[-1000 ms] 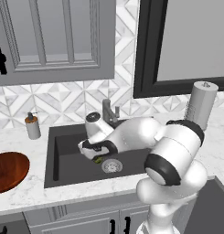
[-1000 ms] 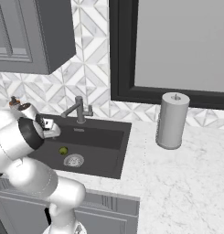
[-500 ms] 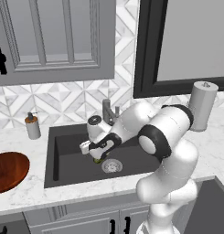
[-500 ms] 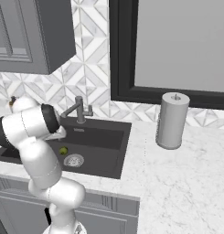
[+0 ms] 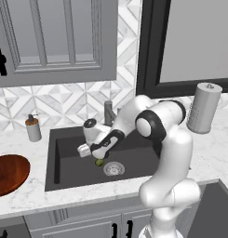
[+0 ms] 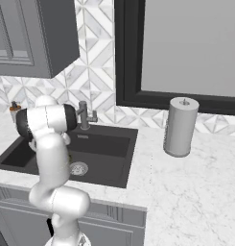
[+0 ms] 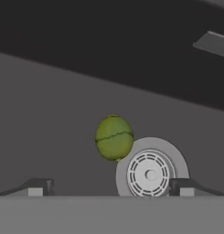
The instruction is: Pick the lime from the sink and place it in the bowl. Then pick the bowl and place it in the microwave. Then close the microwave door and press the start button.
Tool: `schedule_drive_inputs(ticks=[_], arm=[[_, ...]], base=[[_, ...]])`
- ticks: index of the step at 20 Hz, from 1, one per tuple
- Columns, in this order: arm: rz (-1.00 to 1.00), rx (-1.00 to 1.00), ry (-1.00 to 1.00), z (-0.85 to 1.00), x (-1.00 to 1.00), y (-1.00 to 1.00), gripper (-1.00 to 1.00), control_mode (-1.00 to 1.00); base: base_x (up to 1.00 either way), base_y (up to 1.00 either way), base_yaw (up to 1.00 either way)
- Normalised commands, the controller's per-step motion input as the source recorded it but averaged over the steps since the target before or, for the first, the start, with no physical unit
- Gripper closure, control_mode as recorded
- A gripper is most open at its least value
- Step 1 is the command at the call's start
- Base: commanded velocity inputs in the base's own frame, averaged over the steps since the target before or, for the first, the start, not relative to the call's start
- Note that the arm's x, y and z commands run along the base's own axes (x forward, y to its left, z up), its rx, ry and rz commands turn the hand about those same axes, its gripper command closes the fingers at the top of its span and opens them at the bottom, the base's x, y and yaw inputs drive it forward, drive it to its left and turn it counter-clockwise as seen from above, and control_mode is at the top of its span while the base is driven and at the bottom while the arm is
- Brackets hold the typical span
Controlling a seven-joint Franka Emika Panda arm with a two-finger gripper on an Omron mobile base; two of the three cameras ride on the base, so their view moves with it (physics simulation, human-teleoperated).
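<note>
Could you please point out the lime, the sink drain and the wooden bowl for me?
lime (image 7: 114, 137), hand view, middle of the fruit.
sink drain (image 7: 150, 174), hand view, centre of the metal grate.
wooden bowl (image 5: 8, 173), left base view, inner surface.

I see a grey paper towel roll standing upright on the white marble counter, well right of the basin. A soap dispenser stands by the patterned tile backsplash, under my grey wall cabinet.
</note>
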Motion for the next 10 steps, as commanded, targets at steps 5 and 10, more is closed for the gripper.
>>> schedule_drive_inputs(ticks=[5,10], arm=[[0.00,0.00,0.03,-0.28,0.04,-0.02,-1.00,-1.00],[0.00,0.00,0.11,-0.25,0.03,-0.09,-1.00,-1.00]], base=[[0.00,0.00,0.00],[0.00,0.00,0.00]])
